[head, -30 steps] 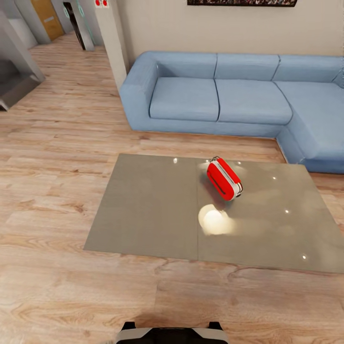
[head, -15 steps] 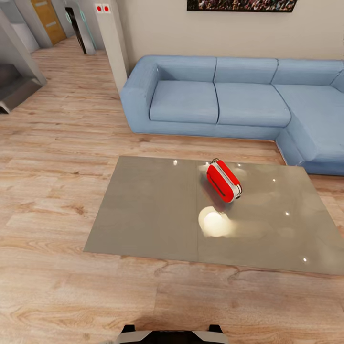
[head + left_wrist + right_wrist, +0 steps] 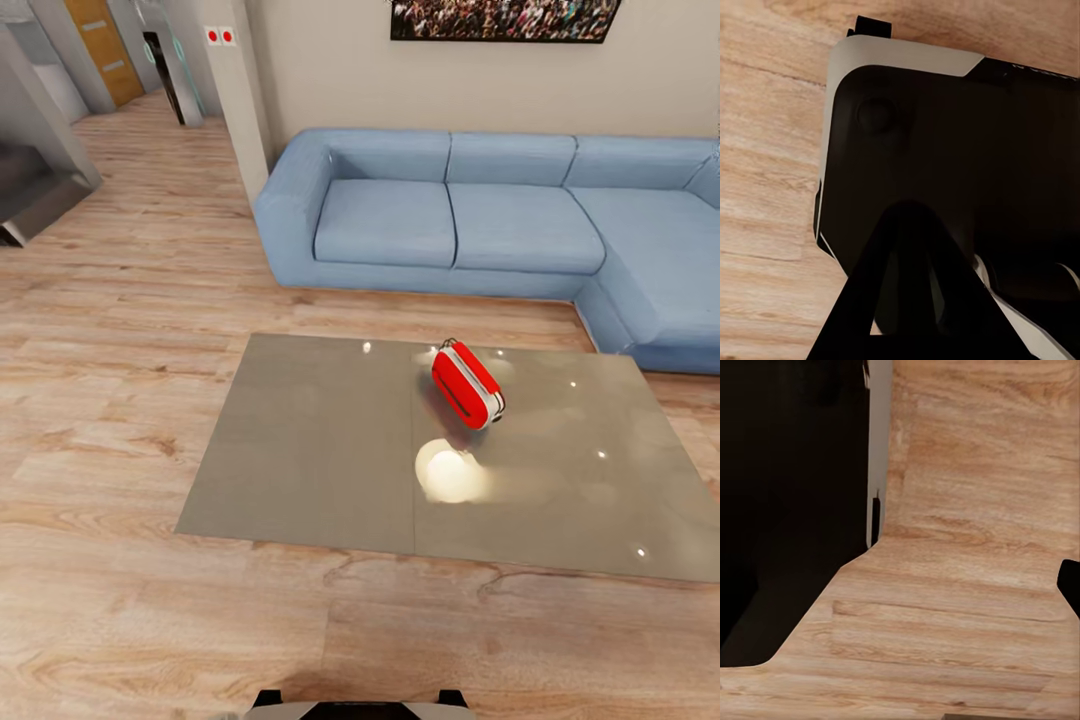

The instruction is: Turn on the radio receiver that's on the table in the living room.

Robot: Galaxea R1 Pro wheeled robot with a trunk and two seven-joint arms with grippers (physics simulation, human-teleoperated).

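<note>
Left gripper [image 3: 907, 300]: dark finger shapes in silhouette against the robot base [image 3: 945, 135], tips meeting near the middle of the picture; pressed together. Right wrist view: a dark sliver of finger [image 3: 1069, 585] at the picture's edge over wood plank floor [image 3: 967, 585], beside black bodywork; state cannot be told. Nothing pinched as far as seen.

Head view: top edge of the base [image 3: 350, 705] at the bottom, floor between it and the table [image 3: 300, 440]. Radio receiver [image 3: 466, 385] lying on the glossy grey top, right of the centre seam, toward the far edge. Long axis diagonal, running from far-left to near-right; thin handle end pointing far-left toward the sofa [image 3: 500, 215], white-banded side facing right. Lamp reflection [image 3: 450, 475] on the tabletop just nearer than the receiver, apart from it.

Against the earlier head frames: whole scene shifted downward, more of the framed crowd picture [image 3: 505, 18] showing, less of the base. Camera tilt, then; receiver's spot and heading on the table unchanged.
</note>
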